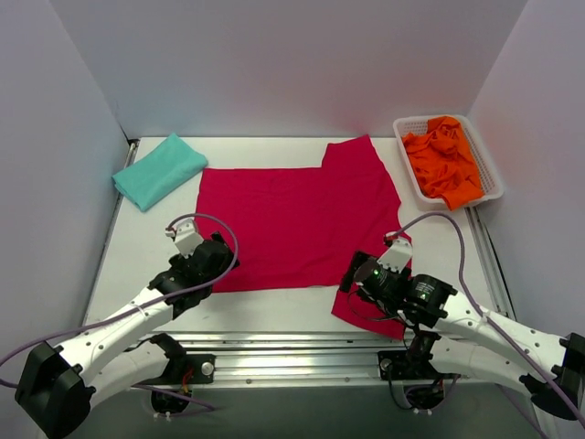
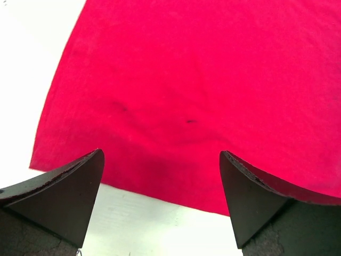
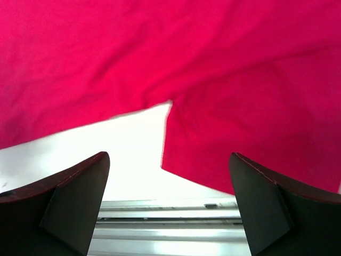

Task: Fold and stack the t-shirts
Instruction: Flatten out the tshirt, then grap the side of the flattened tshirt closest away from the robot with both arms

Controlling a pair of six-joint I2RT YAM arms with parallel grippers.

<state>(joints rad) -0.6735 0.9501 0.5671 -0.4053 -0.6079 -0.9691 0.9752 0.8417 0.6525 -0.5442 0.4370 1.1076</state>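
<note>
A crimson red t-shirt lies spread flat on the white table. Its near sleeve hangs toward the front edge. My left gripper is open just above the shirt's near left corner; the left wrist view shows the red hem between its fingers. My right gripper is open above the near sleeve, which shows in the right wrist view. A folded teal t-shirt lies at the far left. Crumpled orange t-shirts fill a basket.
The white mesh basket stands at the far right corner. Grey walls close in the left, back and right. A metal rail runs along the table's front edge, also in the right wrist view.
</note>
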